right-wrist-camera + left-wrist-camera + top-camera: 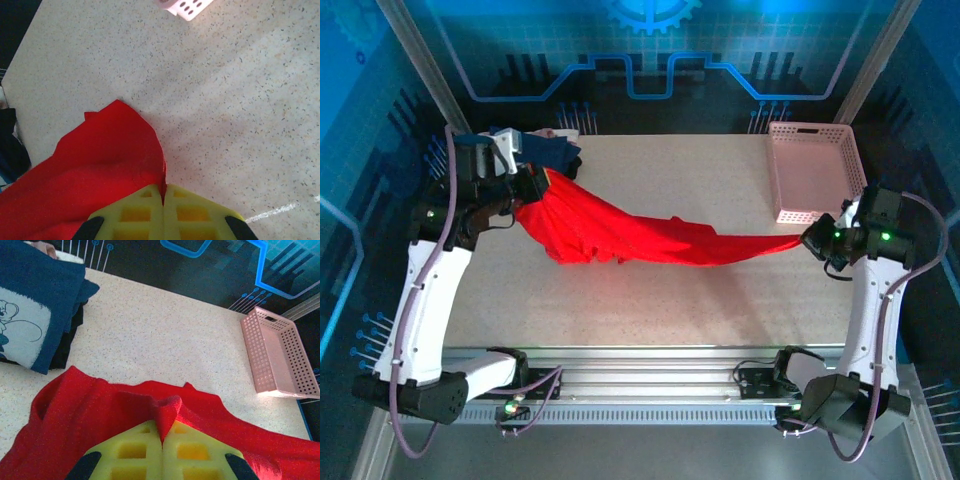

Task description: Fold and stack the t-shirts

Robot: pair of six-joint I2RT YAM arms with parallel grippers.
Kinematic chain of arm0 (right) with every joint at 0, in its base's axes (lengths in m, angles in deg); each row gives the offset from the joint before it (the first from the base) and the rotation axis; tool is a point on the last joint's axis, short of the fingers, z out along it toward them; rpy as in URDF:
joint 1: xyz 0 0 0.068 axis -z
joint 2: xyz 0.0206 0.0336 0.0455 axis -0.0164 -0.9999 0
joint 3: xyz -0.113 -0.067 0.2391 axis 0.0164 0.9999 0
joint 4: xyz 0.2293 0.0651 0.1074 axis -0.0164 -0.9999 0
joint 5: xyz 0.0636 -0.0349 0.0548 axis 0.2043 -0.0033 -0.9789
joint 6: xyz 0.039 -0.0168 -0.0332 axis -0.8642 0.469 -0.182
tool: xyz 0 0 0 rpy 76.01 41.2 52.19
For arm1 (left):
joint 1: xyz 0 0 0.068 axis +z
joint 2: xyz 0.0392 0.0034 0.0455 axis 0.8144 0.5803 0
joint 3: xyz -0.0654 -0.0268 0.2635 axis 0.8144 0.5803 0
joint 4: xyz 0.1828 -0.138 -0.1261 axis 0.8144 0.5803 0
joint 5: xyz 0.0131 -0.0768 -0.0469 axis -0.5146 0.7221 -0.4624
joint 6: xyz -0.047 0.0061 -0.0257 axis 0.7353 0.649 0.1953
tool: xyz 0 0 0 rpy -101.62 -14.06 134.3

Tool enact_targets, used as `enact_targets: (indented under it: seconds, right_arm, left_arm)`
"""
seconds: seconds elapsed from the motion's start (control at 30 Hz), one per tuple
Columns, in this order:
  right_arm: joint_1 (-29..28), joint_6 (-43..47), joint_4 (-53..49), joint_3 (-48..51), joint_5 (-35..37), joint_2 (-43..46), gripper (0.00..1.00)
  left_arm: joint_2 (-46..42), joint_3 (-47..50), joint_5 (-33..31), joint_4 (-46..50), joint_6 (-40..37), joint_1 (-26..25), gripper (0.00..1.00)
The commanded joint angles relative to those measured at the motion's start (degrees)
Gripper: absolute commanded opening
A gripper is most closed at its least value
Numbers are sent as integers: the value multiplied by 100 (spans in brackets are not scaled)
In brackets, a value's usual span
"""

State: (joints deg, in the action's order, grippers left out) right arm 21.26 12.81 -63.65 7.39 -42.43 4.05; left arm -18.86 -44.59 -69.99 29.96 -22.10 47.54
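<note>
Top view: red shirt hangs like a rope from left to right across the table, w/ its long way running side to side. The left gripper pinches the left end, a bit farther back. The right gripper pinches the right end, a bit nearer. The fat bunched part sags close to the left end. I can't tell if it touches the table. Blue shirt sits in the far left corner, just behind the left gripper, so the left arm is much nearer to it. Count: more than 2 shirts (1 red, and a pile with a blue one on top), 1 basket at far right, 2 grippers.

Left wrist view: jaws pressed together on a fold of red cloth that pokes up btw the tips. Blue shirt lies far-left of it, folded, white print up, w/ sth dark under it.

Right wrist view: jaws pressed together on the edge of the red cloth, which trails off to the left. Bare table is to the right.

My guess: the shirt needs a new grip next, so the left gripper should let go and pinch it again, still up in the air.
</note>
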Motion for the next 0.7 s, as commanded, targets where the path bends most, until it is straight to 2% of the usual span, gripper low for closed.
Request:
enact_targets:
  seconds: [0.0,0.1,0.37,0.57,0.6,0.63,0.67]
  right_arm:
    - [98,28,-40,27,110,-132,0]
    - [92,-4,360,-33,155,-543,0]
    - [-146,-80,1473,-448,276,-2446,0]
    - [-407,-172,1991,-902,304,-3124,0]
    - [-464,-145,1985,-990,323,-3214,0]
    - [-494,-132,1965,-1052,321,-3295,0]
    - [-522,-127,1967,-1079,280,-3358,0]
  left_arm:
    - [338,219,-189,-254,-178,13,0]
    - [950,101,-347,-730,-415,13,0]
    - [3293,-587,-107,-2060,-626,-14,0]
    - [4400,-1861,-302,-2370,-664,21,0]
    - [4561,-2059,-303,-2326,-684,34,9]
    - [4701,-2247,-251,-2208,-661,55,26]
    - [4765,-2331,-245,-2096,-615,77,38]
